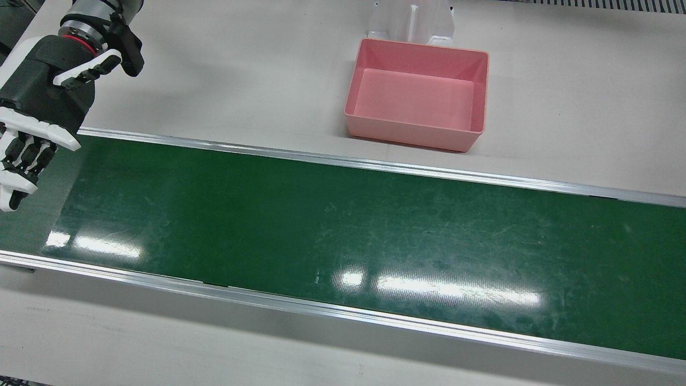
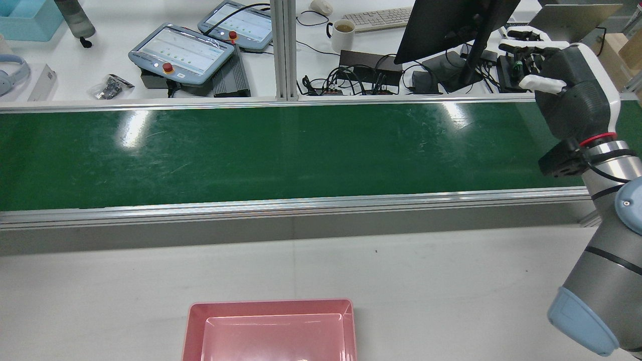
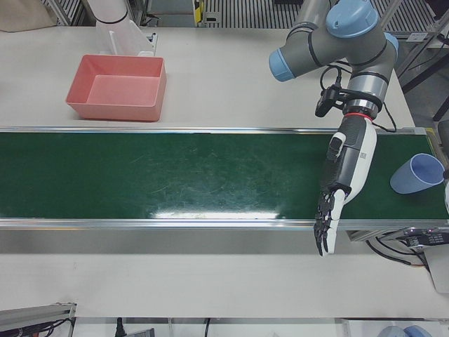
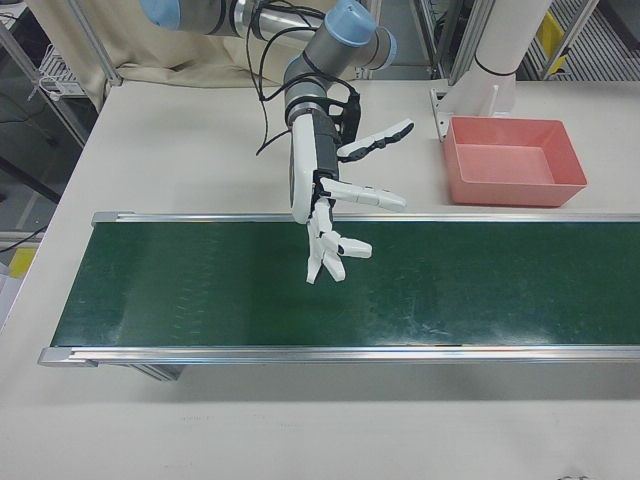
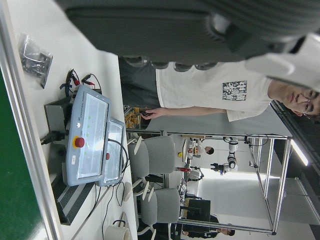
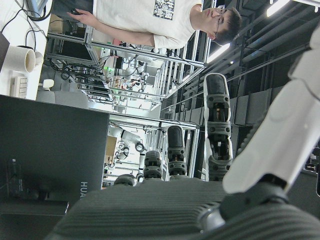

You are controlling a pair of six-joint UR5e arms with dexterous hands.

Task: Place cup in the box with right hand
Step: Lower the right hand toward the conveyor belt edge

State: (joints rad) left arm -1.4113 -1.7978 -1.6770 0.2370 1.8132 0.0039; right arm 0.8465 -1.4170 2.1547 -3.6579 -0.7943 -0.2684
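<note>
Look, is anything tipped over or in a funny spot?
Yes. The blue cup seems to lie tipped on its side at the end of the green belt by the left hand, far from the right hand meant to pick it. The pink box is empty.

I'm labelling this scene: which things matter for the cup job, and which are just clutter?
Job: blue cup, pink box, right robot hand, green belt.
Lying about: teach pendants, mug, keyboard, monitor, idle left robot hand.
</note>
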